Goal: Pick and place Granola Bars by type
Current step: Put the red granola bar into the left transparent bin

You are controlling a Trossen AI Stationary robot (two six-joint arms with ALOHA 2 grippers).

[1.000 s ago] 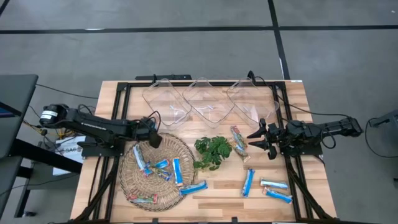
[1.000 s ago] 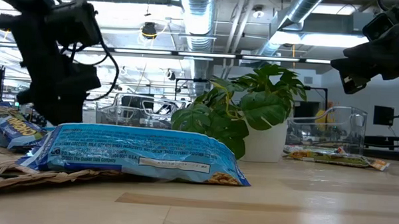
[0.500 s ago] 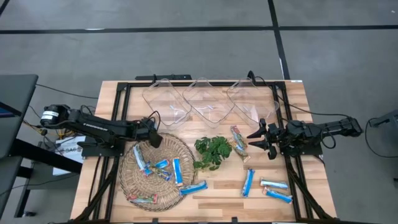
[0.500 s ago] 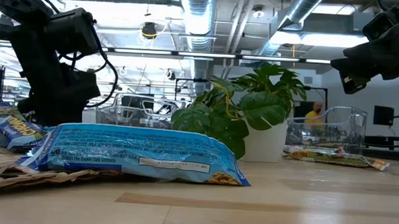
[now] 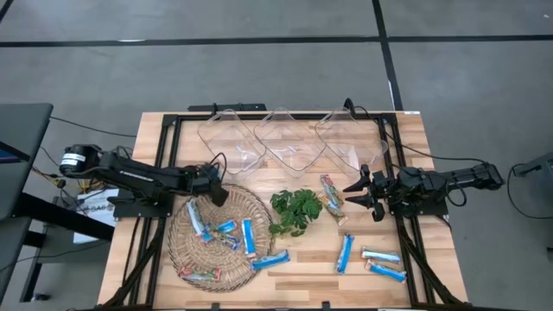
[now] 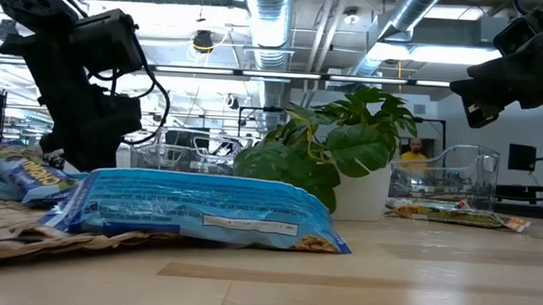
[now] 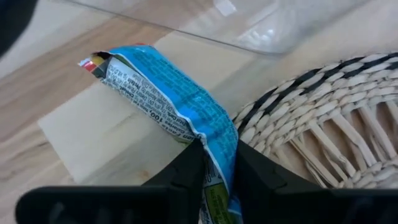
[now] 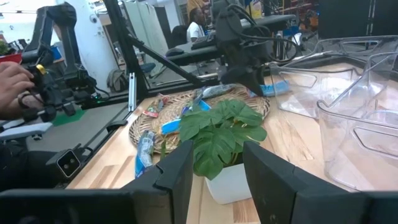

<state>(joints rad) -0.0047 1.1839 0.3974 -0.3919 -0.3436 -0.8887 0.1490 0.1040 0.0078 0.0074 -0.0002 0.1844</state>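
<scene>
Clearly the left claw pinches a crinkled blue-and-white granola bar at the basket rim.

The blue bar disappears between the left gripper's fingers, its lower end hidden. In the low view, print on the nearest wrapper is too blurred to read.

The bar in my left claw was bright blue with dark print and a red-and-black end; the basket was pale straw woven with dark bands; the counter was light wood; the plant was green; my claws were black.
</scene>
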